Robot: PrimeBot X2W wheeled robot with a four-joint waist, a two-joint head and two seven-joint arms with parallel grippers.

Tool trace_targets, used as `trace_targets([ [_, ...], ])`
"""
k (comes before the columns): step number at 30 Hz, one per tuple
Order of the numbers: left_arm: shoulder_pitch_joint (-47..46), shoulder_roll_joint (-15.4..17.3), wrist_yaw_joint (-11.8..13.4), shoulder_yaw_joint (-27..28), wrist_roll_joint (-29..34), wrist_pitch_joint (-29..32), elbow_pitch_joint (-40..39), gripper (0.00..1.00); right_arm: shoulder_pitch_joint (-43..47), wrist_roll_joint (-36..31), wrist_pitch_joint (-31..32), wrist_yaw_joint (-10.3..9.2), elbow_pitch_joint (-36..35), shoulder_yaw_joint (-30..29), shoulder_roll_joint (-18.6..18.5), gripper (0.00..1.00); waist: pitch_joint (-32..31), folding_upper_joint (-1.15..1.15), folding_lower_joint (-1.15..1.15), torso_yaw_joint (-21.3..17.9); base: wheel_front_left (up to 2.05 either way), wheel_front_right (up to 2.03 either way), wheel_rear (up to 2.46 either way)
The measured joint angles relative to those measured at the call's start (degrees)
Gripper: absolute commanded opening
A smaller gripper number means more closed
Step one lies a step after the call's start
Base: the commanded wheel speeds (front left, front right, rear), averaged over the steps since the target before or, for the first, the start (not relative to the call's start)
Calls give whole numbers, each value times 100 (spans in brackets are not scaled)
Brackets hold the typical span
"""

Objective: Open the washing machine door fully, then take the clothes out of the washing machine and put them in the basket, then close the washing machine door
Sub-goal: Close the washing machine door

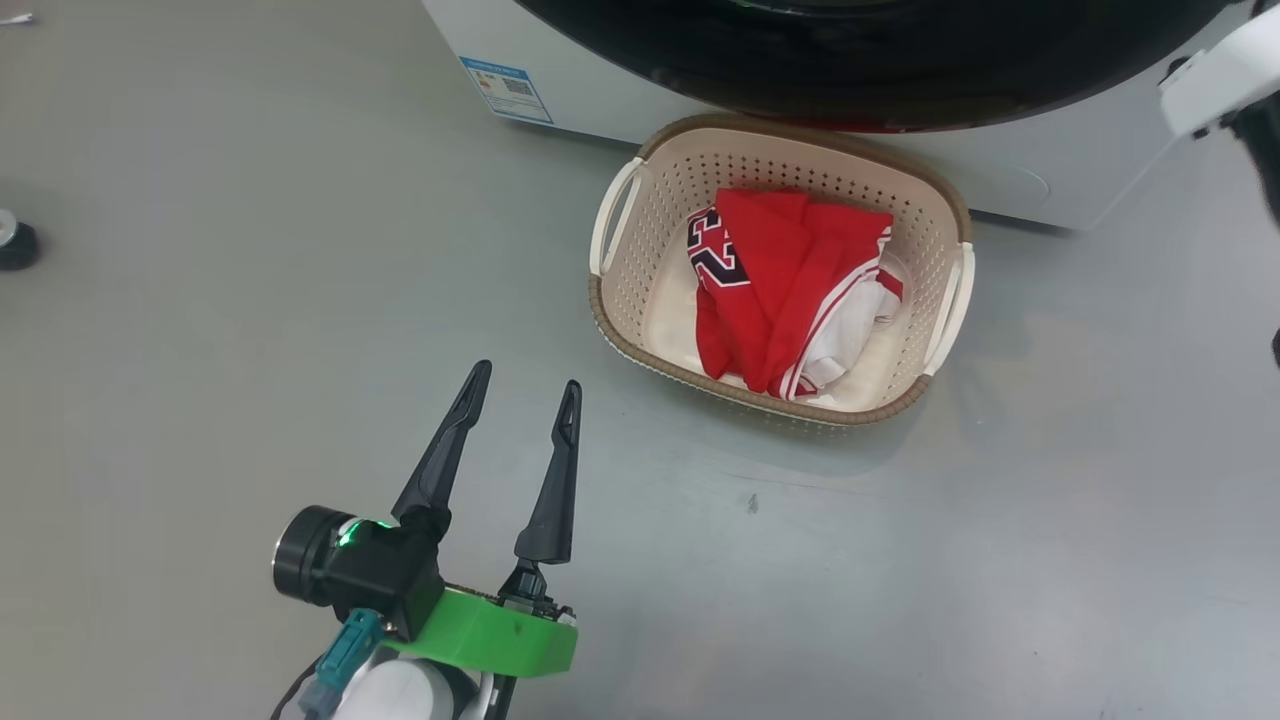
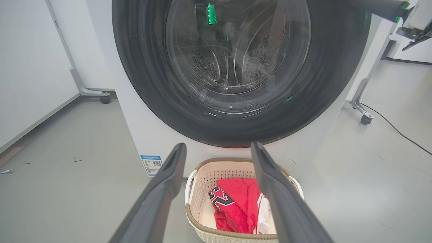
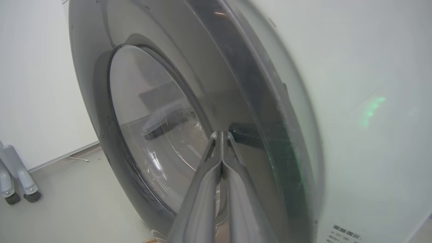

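Nearly against the washing machine (image 3: 371, 101), the washing machine door (image 3: 152, 128) is judged rigid and slippery, best pushed at its rim, where the right gripper (image 3: 221, 134) is held with fingers pressed together; the left gripper (image 1: 527, 376) is held spread.

I take this for a test lab rather than a home: the washing machine (image 2: 145, 135) stands alone on bare grey floor (image 2: 67, 195), between white panels (image 2: 30, 67) on wheeled feet (image 2: 366, 118), a loose cable (image 2: 398, 130) trailing.
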Motion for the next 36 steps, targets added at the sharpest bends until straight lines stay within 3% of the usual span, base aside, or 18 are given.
trace_targets([
  [13,-2,-5,0,10,-98,0,-3,100,-497,105,-18,11,424,14,-71,0,57,0,0,168,0,0,0],
  [23,-29,-8,0,54,-97,0,14,100,-542,215,-188,32,563,348,-38,0,45,0,0,138,0,0,0],
  [30,-52,-10,0,121,-124,0,87,100,-254,297,-427,-2,536,804,2,0,-67,0,0,42,0,0,0],
  [36,-52,-11,0,265,-124,0,114,100,150,538,-834,-2,393,855,64,0,-165,0,0,-101,0,0,0],
])
